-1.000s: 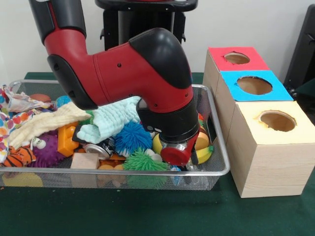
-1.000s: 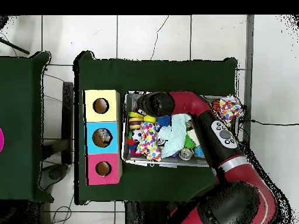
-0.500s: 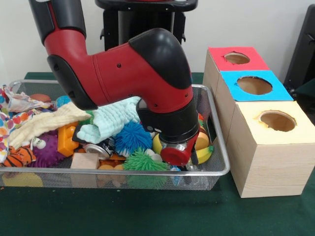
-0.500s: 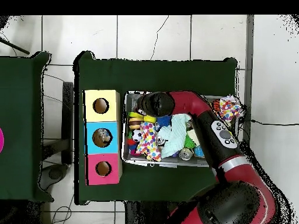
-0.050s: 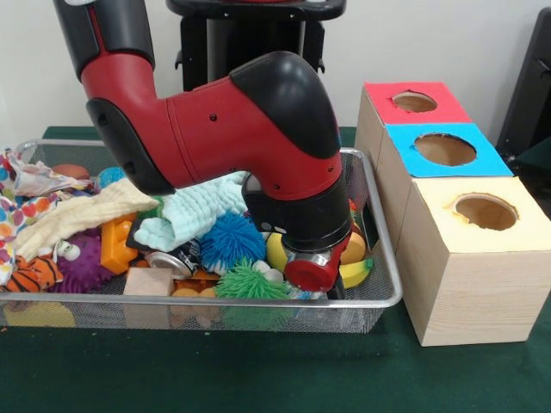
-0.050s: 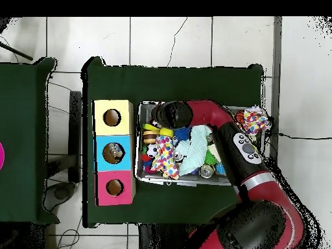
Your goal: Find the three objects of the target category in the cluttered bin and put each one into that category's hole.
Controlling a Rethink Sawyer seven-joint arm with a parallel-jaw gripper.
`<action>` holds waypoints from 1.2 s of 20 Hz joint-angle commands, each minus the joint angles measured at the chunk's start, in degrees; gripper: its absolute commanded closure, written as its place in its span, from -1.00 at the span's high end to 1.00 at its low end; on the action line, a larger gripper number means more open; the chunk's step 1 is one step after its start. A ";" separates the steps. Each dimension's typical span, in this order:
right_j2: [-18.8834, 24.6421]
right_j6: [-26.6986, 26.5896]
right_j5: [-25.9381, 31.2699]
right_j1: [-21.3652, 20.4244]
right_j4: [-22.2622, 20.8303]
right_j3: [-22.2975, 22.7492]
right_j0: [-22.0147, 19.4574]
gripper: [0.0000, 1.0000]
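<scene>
Bin (image 5: pixel 379 297) of wire mesh sat on the green desk beside three boxes with red (image 5: pixel 414 101), blue (image 5: pixel 444 149) and yellow (image 5: pixel 486 211) holes. The gripper (image 5: pixel 314 274) hung low at the bin's box-side end; its opening couldn't be told. A banana (image 5: pixel 355 272), green spiky ball (image 5: pixel 250 281) and blue spiky ball (image 5: pixel 232 239) crowded it.

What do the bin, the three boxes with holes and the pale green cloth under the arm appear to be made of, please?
The bin looks like silver wire mesh with a smooth metal rim: you can see through its walls. The boxes seem light, matt wood, showing grain, with red, blue and yellow tops that may be paper or paint. The pale green cloth looks like soft, waffle-textured fabric.
</scene>
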 commanded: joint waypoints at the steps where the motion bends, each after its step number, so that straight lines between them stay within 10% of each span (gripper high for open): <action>1: -4.18 -7.67 -0.01 5.85 -4.77 -6.58 -0.58 -1.00; 12: -3.93 -6.84 -3.00 5.26 -5.37 -4.75 -1.32 -1.00; 24: -3.74 -1.19 5.61 -6.72 0.56 3.06 -1.35 -1.00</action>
